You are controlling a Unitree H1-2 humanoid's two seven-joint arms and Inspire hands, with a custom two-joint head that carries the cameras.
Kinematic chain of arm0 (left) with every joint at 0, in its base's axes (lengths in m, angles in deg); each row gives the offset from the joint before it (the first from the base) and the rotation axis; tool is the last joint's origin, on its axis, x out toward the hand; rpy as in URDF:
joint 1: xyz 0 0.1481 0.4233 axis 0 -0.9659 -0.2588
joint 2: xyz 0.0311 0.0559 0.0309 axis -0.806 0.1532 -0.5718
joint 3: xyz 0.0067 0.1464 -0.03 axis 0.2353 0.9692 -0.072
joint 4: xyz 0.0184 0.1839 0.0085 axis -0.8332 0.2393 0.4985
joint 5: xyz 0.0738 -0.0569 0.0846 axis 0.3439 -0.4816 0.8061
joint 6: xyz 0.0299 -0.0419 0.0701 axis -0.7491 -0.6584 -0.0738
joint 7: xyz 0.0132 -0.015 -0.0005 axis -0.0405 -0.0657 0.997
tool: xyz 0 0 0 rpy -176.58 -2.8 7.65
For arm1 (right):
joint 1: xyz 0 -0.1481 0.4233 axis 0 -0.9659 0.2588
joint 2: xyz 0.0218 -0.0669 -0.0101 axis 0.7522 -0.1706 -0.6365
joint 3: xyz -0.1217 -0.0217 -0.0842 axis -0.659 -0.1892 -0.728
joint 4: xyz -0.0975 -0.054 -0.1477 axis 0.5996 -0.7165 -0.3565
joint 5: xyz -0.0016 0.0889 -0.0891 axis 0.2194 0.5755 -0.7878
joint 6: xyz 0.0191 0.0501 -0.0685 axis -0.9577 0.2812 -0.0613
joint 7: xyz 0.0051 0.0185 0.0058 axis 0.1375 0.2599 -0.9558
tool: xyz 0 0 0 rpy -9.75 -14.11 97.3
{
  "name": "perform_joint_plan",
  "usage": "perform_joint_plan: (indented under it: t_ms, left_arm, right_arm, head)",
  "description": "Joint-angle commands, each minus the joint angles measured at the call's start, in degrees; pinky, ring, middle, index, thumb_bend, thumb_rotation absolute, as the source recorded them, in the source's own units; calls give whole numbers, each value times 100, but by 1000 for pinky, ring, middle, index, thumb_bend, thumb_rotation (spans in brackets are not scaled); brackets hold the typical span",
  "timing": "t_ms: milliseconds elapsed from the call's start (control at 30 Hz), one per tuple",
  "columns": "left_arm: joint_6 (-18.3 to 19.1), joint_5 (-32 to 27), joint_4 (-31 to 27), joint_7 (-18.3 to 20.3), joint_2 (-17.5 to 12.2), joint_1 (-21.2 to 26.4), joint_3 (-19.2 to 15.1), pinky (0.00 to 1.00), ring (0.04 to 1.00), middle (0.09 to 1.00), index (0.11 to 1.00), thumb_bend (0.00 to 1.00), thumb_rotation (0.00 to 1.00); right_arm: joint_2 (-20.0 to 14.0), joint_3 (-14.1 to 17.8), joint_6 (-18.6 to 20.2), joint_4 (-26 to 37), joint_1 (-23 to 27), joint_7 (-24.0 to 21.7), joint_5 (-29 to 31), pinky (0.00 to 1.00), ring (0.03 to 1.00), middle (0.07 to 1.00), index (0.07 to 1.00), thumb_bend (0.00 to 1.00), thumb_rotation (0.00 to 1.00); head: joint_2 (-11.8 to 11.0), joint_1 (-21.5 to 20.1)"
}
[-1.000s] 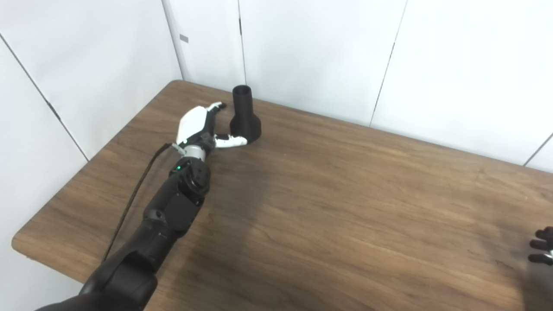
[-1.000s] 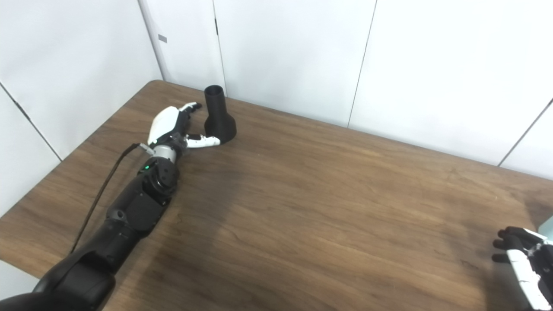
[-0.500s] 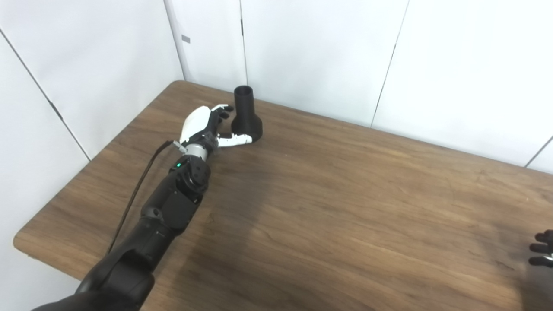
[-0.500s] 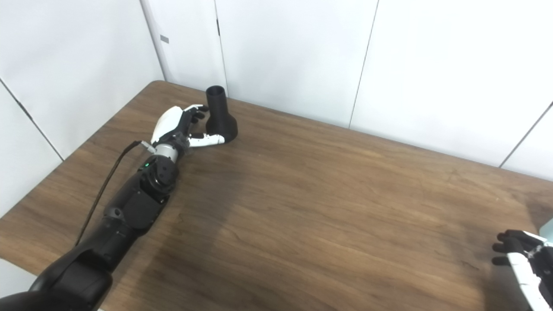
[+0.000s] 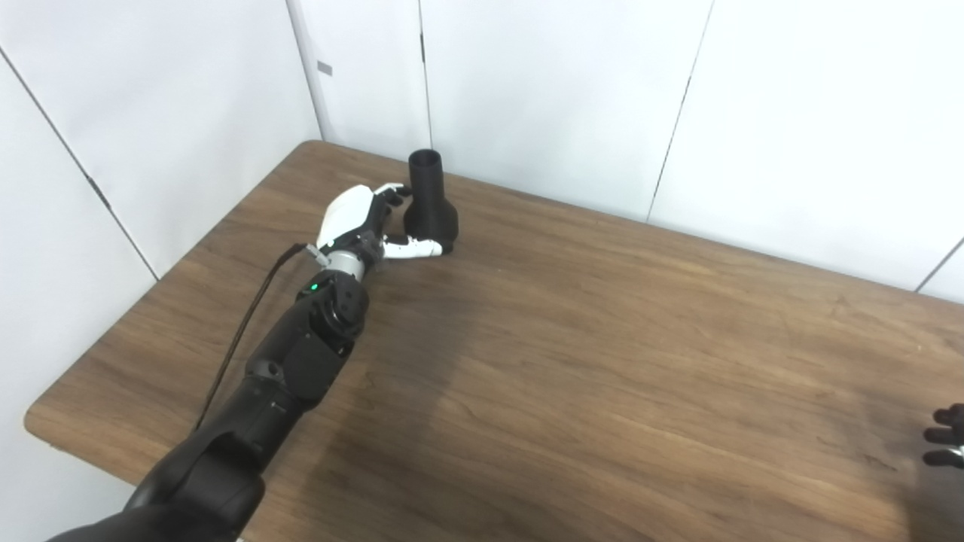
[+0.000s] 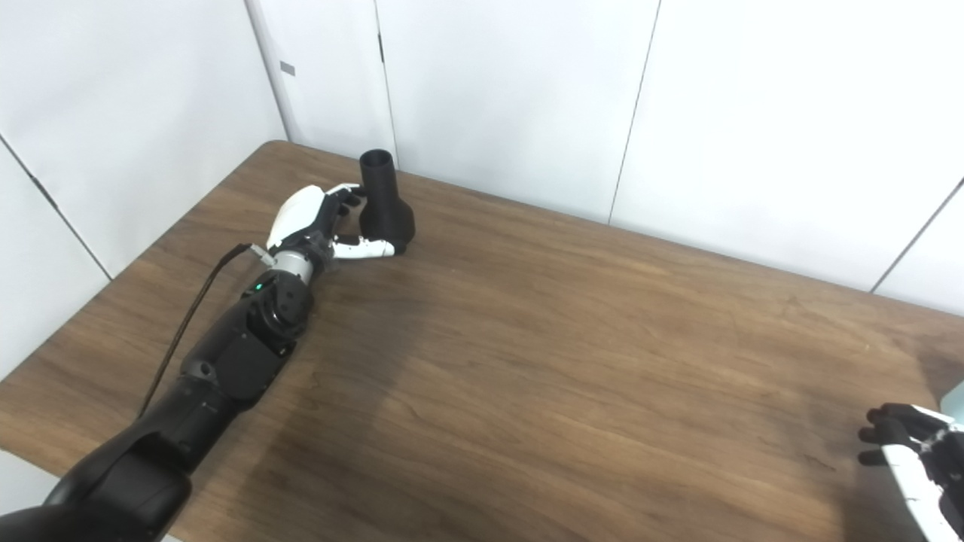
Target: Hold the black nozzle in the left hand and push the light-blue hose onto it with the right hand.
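One nozzle (image 5: pixel 429 207) near table (image 5: pixel 572 361) corner, left hand (image 5: pixel 360 223) beside

Dark brown wood-grain surface (image 5: pixel 572 354), smooth with a low sheen, streaks running its length. On it near the far corner, the nozzle (image 5: pixel 429 203) looks like matt black plastic, no gloss at all. Right beside the nozzle, the left hand (image 5: pixel 361 226) shows a glossy white plastic shell on its back, with darker matt fingers. Far across the surface from the nozzle, the right hand (image 6: pixel 915 470) has the same white shell and black fingertips. Behind the nozzle, the wall panels (image 5: pixel 557 90) are plain, smooth white.
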Motion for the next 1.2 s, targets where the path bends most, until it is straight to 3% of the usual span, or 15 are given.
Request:
perform_joint_plan:
  t_ms: [0,533,833,1033,1167]
  left_arm:
    - [181,-53,271,587,190,-138,284,673,806,849,829,1000,345]
    - [354,9,545,762,196,52,474,691,825,857,843,1000,353]
    - [99,82,775,447,235,58,390,689,818,858,830,1000,324]
    - [2,408,934,226,144,60,570,584,704,746,769,1000,257]
    - [76,751,1062,80,80,100,796,541,645,688,725,980,127]
  right_arm:
    - [-25,17,-134,260,77,8,-3,403,533,567,523,704,511]
    - [23,-10,2,434,9,24,-37,417,544,576,533,656,503]
    - [47,-8,-15,444,-1,-4,-27,427,565,596,546,630,491]
    - [86,-9,89,522,-9,21,-32,433,572,602,552,613,481]
    - [103,-12,193,592,-14,31,-47,439,579,607,557,600,473]
  head:
    - [13,-16]
    - [27,-126]
    - [55,-145]
    - [88,-176]
    - [96,-176]
